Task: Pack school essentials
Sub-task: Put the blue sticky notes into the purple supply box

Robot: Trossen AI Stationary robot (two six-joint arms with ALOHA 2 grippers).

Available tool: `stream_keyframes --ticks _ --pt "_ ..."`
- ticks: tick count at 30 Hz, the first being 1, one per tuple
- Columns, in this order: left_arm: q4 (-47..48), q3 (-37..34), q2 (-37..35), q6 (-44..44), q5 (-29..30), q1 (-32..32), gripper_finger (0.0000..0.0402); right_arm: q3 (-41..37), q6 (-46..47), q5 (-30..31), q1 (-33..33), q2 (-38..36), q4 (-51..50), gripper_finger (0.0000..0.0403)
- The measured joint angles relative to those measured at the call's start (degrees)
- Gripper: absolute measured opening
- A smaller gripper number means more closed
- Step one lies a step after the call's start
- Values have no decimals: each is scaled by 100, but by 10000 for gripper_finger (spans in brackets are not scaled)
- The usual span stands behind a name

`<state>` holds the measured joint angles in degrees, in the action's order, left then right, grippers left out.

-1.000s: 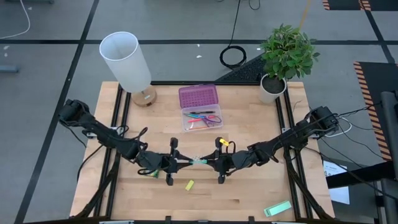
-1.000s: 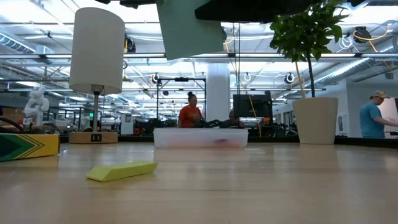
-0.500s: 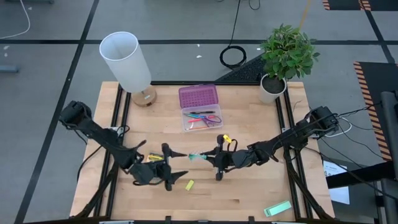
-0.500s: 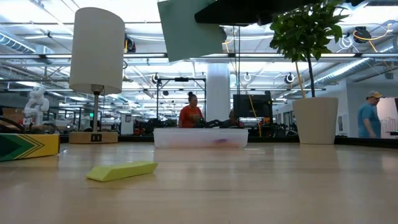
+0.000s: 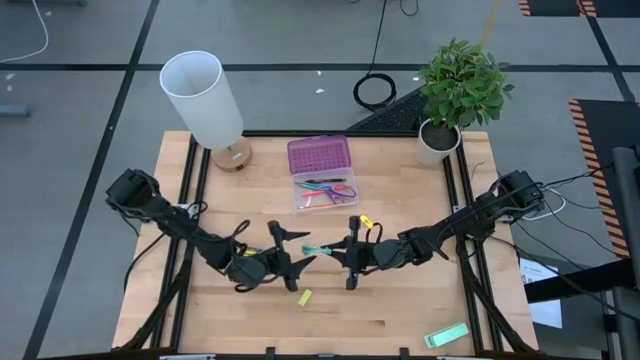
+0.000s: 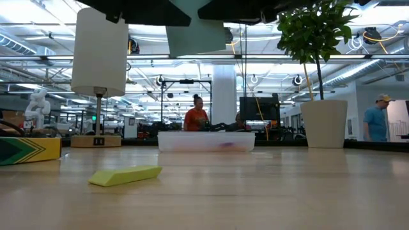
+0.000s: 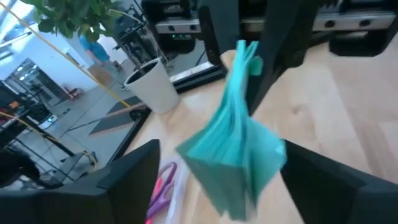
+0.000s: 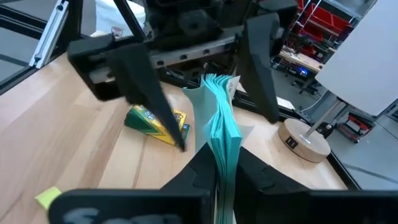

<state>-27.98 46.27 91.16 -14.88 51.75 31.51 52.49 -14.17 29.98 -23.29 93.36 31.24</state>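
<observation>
Teal-edged packet point(image 5: 318, 250) hangs above the bench point(image 5: 400, 310) at mid-span, and from my station I see the right tool point(image 5: 338, 252) clamped on one end of it; the right wrist view shows both dark fingers pressed flat against its sides. Its long axis runs roughly across the bench, from the right tool toward the left tool point(image 5: 292, 262), which sits just beside the free end with its fingers spread apart and nothing between them. The left wrist view shows the packet point(image 7: 239, 149) close in front of those open fingers, not touching either.

What my coming move turns on, I judge, is the packet's free end, for the left tool to close on; the clear case point(image 5: 322, 192) with its purple lid point(image 5: 319, 155) folded back lies straight ahead of the packet, toward the far edge of the bench, near but not under it. Purple-handled scissors point(image 5: 338, 190) and pencils already lie inside. The right arm is the nearer one and the only one holding, so I would pass the packet from it to the left one.

The right arm reaches in low from the right edge, stretched toward centre; the left arm mirrors it from the left edge. Below the left tool rest the crayon box point(image 5: 247, 256) and a small yellow block point(image 5: 305, 297), both on the bench.
</observation>
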Motion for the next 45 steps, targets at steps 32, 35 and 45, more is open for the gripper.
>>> stream_keyframes --ticks 32,35,45 --pt "152 1 -212 -143 70 281 15 2 1 -41 0 -7 -8 22" --pt "161 1 -213 -138 36 281 23 2 -35 -152 -19 -7 -18 28" --pt "1097 1 -562 836 123 212 11 4 -302 1160 -359 -7 -344 189"
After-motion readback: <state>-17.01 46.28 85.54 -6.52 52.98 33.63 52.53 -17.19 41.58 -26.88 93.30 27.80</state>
